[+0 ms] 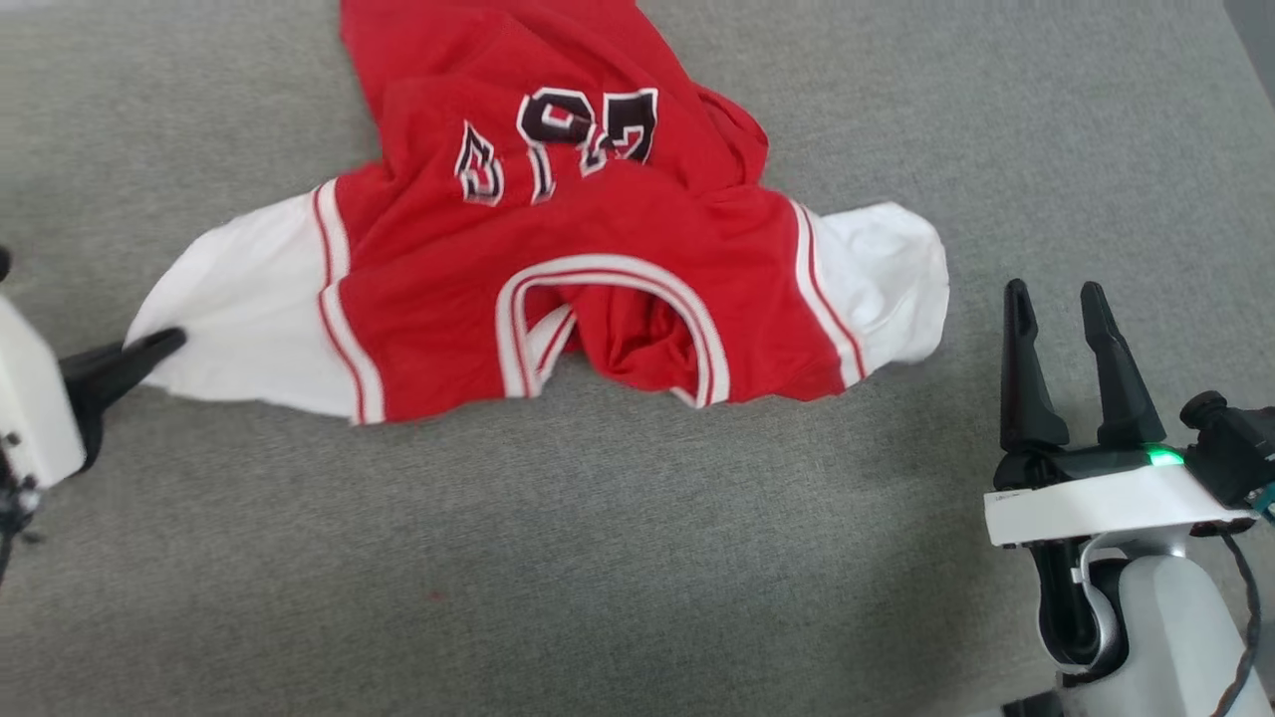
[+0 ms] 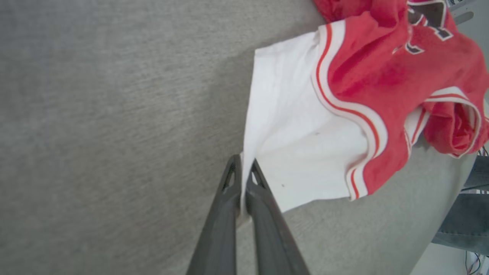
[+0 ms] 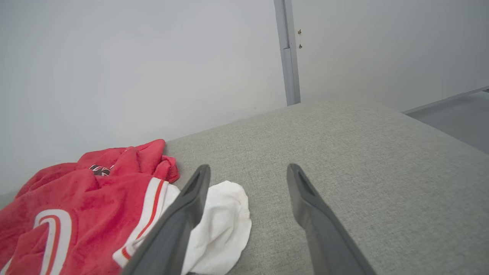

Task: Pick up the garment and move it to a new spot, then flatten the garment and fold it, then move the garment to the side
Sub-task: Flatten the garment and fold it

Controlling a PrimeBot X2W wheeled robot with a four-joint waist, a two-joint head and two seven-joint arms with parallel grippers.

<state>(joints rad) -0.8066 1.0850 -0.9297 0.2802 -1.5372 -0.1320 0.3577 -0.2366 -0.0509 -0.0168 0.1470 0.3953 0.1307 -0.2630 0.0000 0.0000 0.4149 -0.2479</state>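
**Shallow pinch on one sleeve, the rest of the jersey lying loose**

The left gripper (image 2: 242,168) is closed on the outer hem of a white sleeve (image 2: 294,126) of the garment (image 1: 558,289). In the left wrist view a thin fold of white cloth runs up between its two fingers, close to their tips. The red body spreads away ahead of those fingers and to their right. It lies crumpled on the grey padded surface (image 1: 598,578).

The right gripper (image 1: 1054,299) stands wide open and holds nothing. The other white sleeve (image 1: 882,274) lies just ahead of it and to its left, near its left finger and apparently not touching it.

The likeliest failure is the sleeve slipping free. The bite looks shallow, so once the weight of the whole shirt comes onto it, the hem may pull out from between the fingers.

If the left arm lifts or drags alone, the garment will probably hang or trail from one corner and twist into a rope. That would tighten the bunched folds around the collar and make flattening harder. The woven surface may also catch the cloth and add to the pull on that thin grip.

The far sleeve is rounded and doubled over. A careless close by the right gripper could catch only a loose layer, or the padding beneath. An uneven pull between the two arms would then skew the shirt.
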